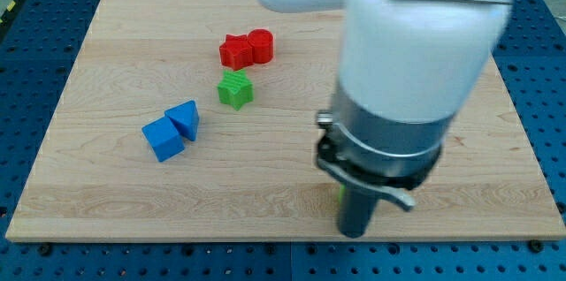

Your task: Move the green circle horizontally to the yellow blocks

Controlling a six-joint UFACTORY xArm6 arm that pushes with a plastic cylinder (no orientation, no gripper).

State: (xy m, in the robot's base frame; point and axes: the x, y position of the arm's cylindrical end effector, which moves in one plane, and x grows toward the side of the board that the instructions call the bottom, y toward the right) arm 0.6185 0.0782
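My arm's big white and grey body fills the view's right half. The dark rod hangs below it, and my tip (352, 232) rests on the board near the bottom edge. A thin green sliver (340, 194) shows at the rod's left side, touching it; its shape cannot be made out, and it may be the green circle. No yellow blocks show; the arm may hide them. A green star (235, 90) lies well to the upper left of my tip.
A red star (234, 51) and a red cylinder (261, 44) sit touching near the board's top middle. A blue cube (163, 139) and a blue triangular block (186, 118) sit touching at the left. The wooden board (106, 60) lies on a blue perforated table.
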